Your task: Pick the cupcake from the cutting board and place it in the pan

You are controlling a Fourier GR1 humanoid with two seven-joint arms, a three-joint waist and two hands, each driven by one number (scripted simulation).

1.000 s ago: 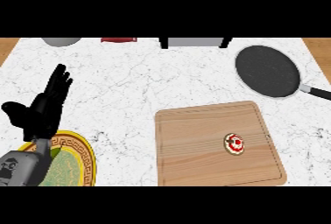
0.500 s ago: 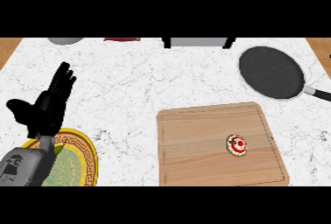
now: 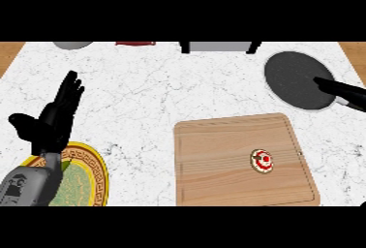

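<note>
A white marble counter (image 3: 164, 92) fills the room in front of me, with 1 pale wooden cutting board (image 3: 243, 162) lying towards its right. The small cupcake with red and white icing (image 3: 262, 160) sits on the board's right half, well apart from the round black frying pan (image 3: 297, 77) further back. At the left, the robot's black left hand (image 3: 53, 121) is spread wide, fingers straight, holding nothing, just above a green plate with a yellow patterned rim (image 3: 97, 169).
</note>
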